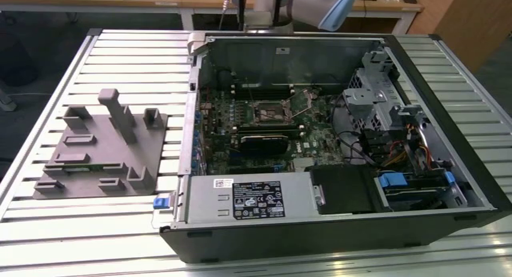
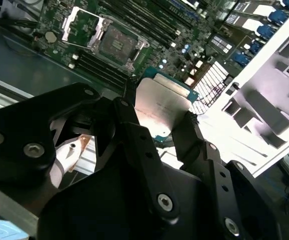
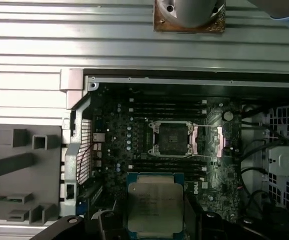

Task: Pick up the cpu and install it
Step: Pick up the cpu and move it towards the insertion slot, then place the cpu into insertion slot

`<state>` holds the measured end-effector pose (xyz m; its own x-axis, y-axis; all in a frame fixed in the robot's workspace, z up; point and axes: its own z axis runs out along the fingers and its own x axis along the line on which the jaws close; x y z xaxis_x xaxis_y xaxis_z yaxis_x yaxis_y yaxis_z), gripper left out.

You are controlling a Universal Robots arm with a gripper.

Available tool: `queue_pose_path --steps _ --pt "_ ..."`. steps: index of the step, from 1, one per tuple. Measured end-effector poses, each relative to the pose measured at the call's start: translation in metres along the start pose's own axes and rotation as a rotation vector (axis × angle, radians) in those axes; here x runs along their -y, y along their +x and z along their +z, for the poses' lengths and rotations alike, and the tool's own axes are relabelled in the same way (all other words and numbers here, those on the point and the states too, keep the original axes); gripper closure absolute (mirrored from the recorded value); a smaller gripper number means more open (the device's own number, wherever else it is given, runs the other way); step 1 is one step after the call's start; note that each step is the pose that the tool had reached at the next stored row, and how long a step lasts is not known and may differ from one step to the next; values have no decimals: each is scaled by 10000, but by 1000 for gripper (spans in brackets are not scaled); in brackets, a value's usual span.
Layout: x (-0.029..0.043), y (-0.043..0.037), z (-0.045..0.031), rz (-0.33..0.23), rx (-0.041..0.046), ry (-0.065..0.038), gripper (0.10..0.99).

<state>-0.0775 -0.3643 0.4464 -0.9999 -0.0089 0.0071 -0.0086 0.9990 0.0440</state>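
The cpu (image 2: pixel 162 105) sits between the two black fingers (image 2: pixel 134 135) of the gripper (image 2: pixel 159 122), which is clamped on its opposite edges (metal top towards both wrist cameras). It hangs over the motherboard (image 3: pixel 134 135), apart from the open socket (image 3: pixel 172 137).

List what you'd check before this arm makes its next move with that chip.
1. Cpu clamped in the gripper: ok, held by two opposite edges.
2. Socket empty: ok.
3. Socket cover swung open: ok.
4. Cpu lined up over the socket: cannot tell.
5. Cpu turned to match the socket's keying: cannot tell.
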Motion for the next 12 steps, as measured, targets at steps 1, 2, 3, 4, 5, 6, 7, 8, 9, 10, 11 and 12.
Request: queue_pose_path --steps 1,2,3,4,5,6,7,8,9,10,11,12 --pt "-3 -27 1 0 0 0 549" --pt "-4 -46 1 -1 1 1 549" --pt "-3 -52 1 2 0 6 549" --pt "-3 -58 2 7 1 11 549" --pt "-3 -60 1 8 1 13 549" --pt "-3 -61 1 10 0 15 549" --pt "-4 -63 1 11 0 18 549" --pt "-4 -65 1 9 0 22 549" --pt "-3 -65 1 13 0 26 549" --pt "-3 -66 1 20 1 27 549" --pt "-3 -66 1 41 1 28 549" --pt "-3 -66 2 79 3 28 549"
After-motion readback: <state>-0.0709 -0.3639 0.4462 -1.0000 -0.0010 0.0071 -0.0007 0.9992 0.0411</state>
